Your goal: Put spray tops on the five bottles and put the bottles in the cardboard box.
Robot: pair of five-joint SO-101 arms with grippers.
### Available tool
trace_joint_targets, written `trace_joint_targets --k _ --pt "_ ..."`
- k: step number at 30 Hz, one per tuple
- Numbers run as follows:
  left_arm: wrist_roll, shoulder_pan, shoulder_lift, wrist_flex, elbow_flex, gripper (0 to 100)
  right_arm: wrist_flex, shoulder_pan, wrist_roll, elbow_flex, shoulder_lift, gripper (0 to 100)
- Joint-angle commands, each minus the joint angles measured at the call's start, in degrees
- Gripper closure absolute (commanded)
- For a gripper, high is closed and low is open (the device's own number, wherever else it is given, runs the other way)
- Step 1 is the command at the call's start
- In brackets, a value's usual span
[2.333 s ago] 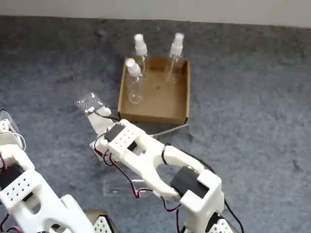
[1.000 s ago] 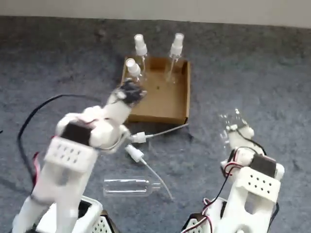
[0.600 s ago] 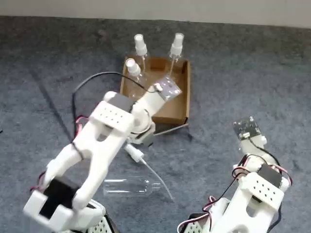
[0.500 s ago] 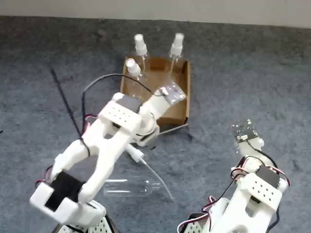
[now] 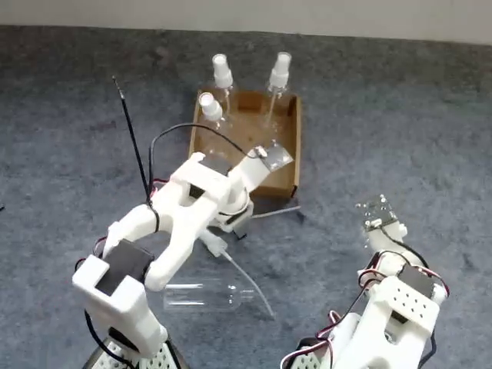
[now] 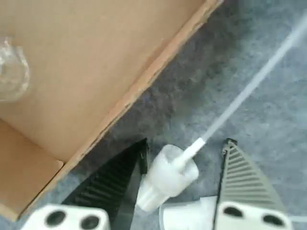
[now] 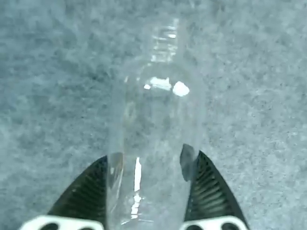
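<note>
Nearest the arm bases, well in front of the shallow brown cardboard box (image 5: 280,187), a clear plastic bottle without a top (image 5: 204,295) is seen lying on its side on the grey fabric-covered counter (image 5: 400,115). Between that bottle and the box, a loose white spray top with a long thin dip tube (image 5: 214,244) is laid flat.

Just in front of the box's near wall, the left hand (image 6: 186,146) is held low with its jaws spread. A second white spray top (image 6: 168,175) is straddled by them, close against one jaw with a gap to the other, so nothing is gripped yet. Its tube is stretched roughly along that wall.

To the right of the box's near corner and apart from it, the right hand (image 7: 149,163) is pressed onto a second clear uncapped bottle (image 7: 153,96), which is pinched by its body, neck pointing away from the hand.

Inside the box, toward its far end, three clear bottles fitted with white spray tops (image 5: 209,111) are stood upright.

The step in hand is judged to be the pickup of a top for the fourth bottle. The next move calls for the left jaws to be closed on the top's head, the top to be lifted, and the tube tip to be threaded into the held bottle's narrow neck. Careful alignment would be needed, since the thin tube is likely to flex.
</note>
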Motion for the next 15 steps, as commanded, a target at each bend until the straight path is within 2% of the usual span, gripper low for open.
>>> trace_joint_targets --k 1,6,15 --pt "-4.4 -4.6 0.5 -0.7 -2.9 89 -1.1 -0.7 0.4 -0.2 -1.2 99.5" --pt "-13.8 -10.4 0.5 5.3 -4.2 96 -1.1 -0.7 0.4 -0.2 -1.2 99.5" --pt "-31.9 -25.6 0.5 19.1 -15.0 99 -1.1 -0.7 0.4 -0.1 -1.3 99.5"
